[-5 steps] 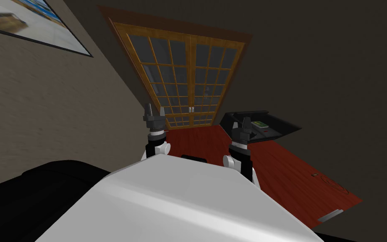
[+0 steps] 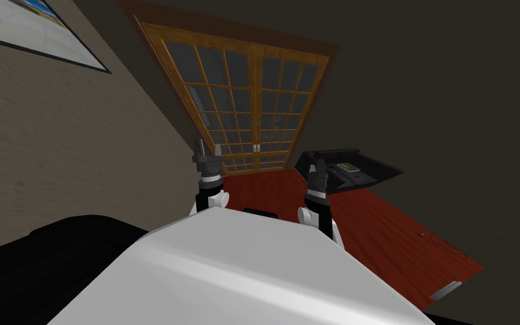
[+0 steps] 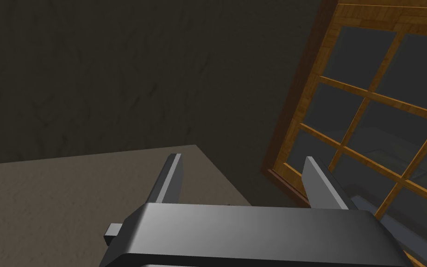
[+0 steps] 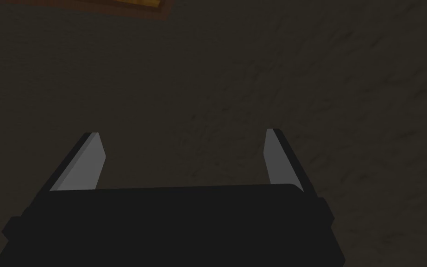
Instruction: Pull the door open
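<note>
A double door (image 2: 253, 107) of orange-brown wood with many glass panes stands shut at the far end of a red-brown floor. Two small pale handles (image 2: 256, 148) sit side by side where the leaves meet. My left gripper (image 2: 207, 146) is raised in front of the left leaf's lower corner, well short of the door. Its fingers (image 3: 171, 176) stand open and hold nothing, with the door's frame (image 3: 300, 111) off to one side. My right gripper (image 2: 317, 165) is open too, low and to the right of the door, its fingers (image 4: 275, 157) against a dark wall.
A black desk (image 2: 355, 166) with a green item (image 2: 349, 167) on it stands right of the door, close behind my right gripper. A beige wall (image 2: 67, 152) with a framed picture (image 2: 33, 28) runs along the left. The red-brown floor (image 2: 388, 225) stretches toward the door.
The left side of the view has shifted a little to the left. My right gripper has moved a bit left and rolled. The left arm holds as before.
</note>
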{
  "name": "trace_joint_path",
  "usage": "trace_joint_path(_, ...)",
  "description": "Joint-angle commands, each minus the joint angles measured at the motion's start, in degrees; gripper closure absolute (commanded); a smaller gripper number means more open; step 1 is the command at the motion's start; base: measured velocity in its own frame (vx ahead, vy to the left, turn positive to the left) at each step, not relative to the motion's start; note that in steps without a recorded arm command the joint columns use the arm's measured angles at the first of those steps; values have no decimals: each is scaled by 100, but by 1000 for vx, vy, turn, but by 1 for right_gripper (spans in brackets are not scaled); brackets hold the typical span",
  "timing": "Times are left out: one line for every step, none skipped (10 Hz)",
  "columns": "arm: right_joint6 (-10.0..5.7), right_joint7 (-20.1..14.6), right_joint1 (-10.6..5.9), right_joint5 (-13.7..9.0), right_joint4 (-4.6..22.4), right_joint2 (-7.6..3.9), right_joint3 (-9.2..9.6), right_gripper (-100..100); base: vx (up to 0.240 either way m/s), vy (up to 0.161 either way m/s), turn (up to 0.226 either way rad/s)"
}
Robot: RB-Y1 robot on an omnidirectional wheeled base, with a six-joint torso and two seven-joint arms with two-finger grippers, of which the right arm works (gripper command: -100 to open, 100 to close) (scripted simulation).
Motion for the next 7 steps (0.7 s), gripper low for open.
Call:
trace_joint_path(-92,128,-61,59,218,-40,21,-100,112,32,-32)
trace_joint_path(-110,169,-85,79,282,-53,27,-100,93,31,-26)
trace_joint_path(-145,250,-134,117,409,-79,38,-100,82,20,-36)
trace_joint_path(-181,332,-183,156,538,-105,50,-100,84,29,-50)
trace_joint_path(-226,434,-245,204,698,-130,64,-100,98,48,-46)
trace_joint_path(-249,485,-275,228,778,-143,71,-100,93,36,-37)
trace_joint_path(-293,587,-336,277,938,-168,85,-100,95,45,-48)
